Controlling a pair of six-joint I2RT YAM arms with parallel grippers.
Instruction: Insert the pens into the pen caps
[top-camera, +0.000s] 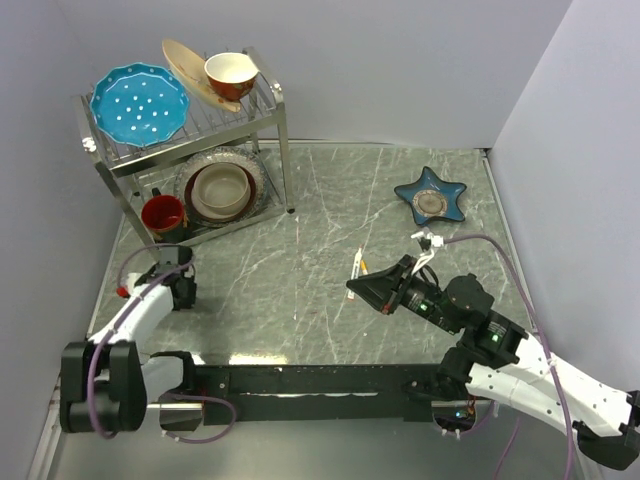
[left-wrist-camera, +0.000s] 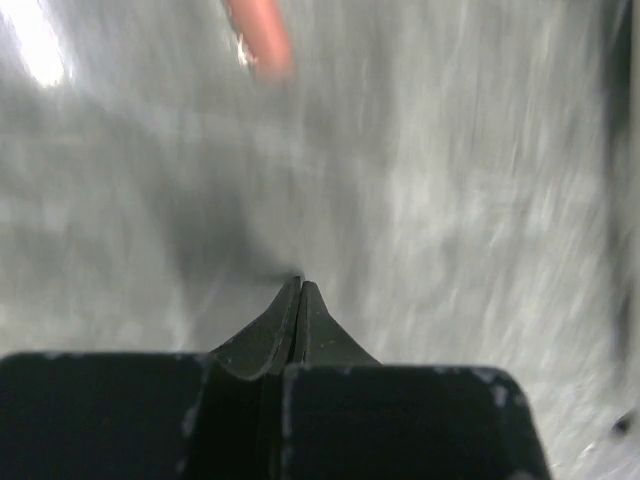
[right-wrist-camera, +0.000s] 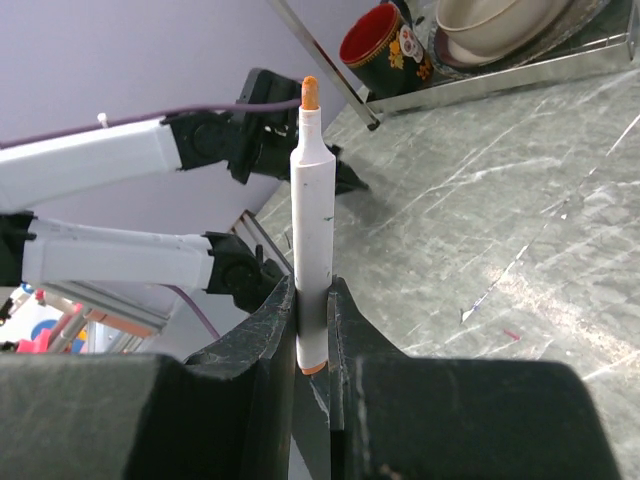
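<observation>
I should keep the orange-tipped pen (right-wrist-camera: 313, 230) square in my right pincer (right-wrist-camera: 311, 290), which pinches its lower barrel, and drive the tip straight into its cap without swivel. No matching cap shows. The pen is slim and white-barrelled, orange at tip and base, held above mid-table (top-camera: 320, 220). My left pincer (left-wrist-camera: 300, 290) is pressed together, empty, low beside a blurred reddish piece (left-wrist-camera: 258, 35).

The pen (right-wrist-camera: 312, 230) is white with orange ends; the table (top-camera: 330, 200) grey-veined.
</observation>
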